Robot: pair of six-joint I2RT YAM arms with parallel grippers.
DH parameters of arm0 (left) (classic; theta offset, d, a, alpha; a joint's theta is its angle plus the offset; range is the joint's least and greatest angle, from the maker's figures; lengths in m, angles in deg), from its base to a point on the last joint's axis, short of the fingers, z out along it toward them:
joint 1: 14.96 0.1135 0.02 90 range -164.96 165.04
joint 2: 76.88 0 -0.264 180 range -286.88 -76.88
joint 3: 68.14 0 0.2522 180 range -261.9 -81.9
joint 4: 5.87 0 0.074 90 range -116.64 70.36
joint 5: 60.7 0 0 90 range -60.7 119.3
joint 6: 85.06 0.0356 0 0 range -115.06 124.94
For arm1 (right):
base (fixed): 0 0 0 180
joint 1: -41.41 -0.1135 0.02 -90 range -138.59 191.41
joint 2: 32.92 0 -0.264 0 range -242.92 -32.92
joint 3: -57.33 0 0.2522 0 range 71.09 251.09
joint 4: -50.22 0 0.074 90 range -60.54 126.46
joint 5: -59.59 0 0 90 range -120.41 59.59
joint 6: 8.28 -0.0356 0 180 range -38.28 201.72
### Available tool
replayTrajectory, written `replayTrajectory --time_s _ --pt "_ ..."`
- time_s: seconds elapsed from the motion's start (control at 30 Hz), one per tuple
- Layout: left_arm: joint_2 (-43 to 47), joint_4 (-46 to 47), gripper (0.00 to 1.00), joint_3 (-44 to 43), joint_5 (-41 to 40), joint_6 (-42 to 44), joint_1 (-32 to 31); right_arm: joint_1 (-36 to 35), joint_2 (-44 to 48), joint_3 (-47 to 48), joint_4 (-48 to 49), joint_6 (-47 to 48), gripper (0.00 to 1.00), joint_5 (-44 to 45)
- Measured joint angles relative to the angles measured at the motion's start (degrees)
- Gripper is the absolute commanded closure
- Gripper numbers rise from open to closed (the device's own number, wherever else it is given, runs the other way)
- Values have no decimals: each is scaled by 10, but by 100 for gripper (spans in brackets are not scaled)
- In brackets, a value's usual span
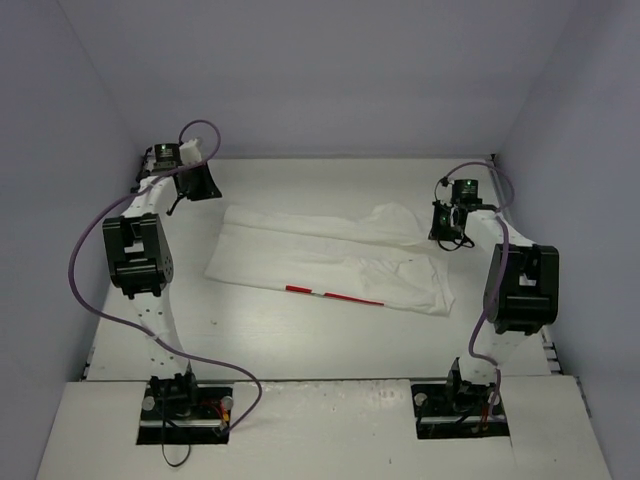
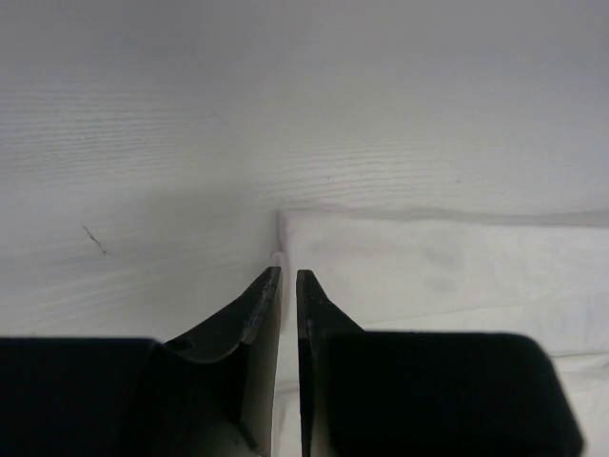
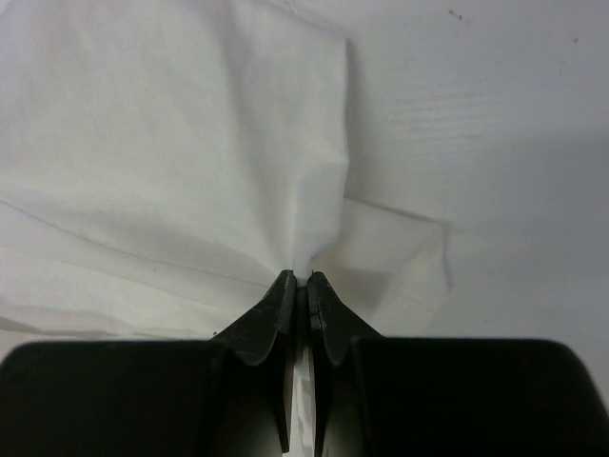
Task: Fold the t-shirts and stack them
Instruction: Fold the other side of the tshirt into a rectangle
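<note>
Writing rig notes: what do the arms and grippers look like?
The left arm and right arm have white links, blocky black joint housings and looping purple cables. Each wrist shows a green light. The left gripper and right gripper have black fingers tapering to thin tips.

White t-shirt (image 1: 330, 262) is flat on the surface, folded lengthwise into a long band that runs diagonally from far-left to near-right. Only a thin strip of the red print (image 1: 335, 295) shows, along the near edge. The left end is square and smooth, with a crisp corner and layered edges visible in the left wrist view. The right end is rumpled, and a loose flap sticks out on the far side. Creases there converge to one point where the cloth is pinched in the closed right gripper (image 3: 300, 278).
</note>
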Motion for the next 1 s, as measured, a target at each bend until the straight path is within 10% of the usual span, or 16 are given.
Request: replayTrajectory --time_s 0.23,0.47,1.0 --pt "46 35 86 72 19 1 12 0 51 -45 13 -11 100 5" --pt "44 38 59 63 28 -23 6 -4 53 -46 32 -14 100 4" --pt "-65 -54 63 -66 -63 -20 -68 -17 29 -29 38 -13 100 4"
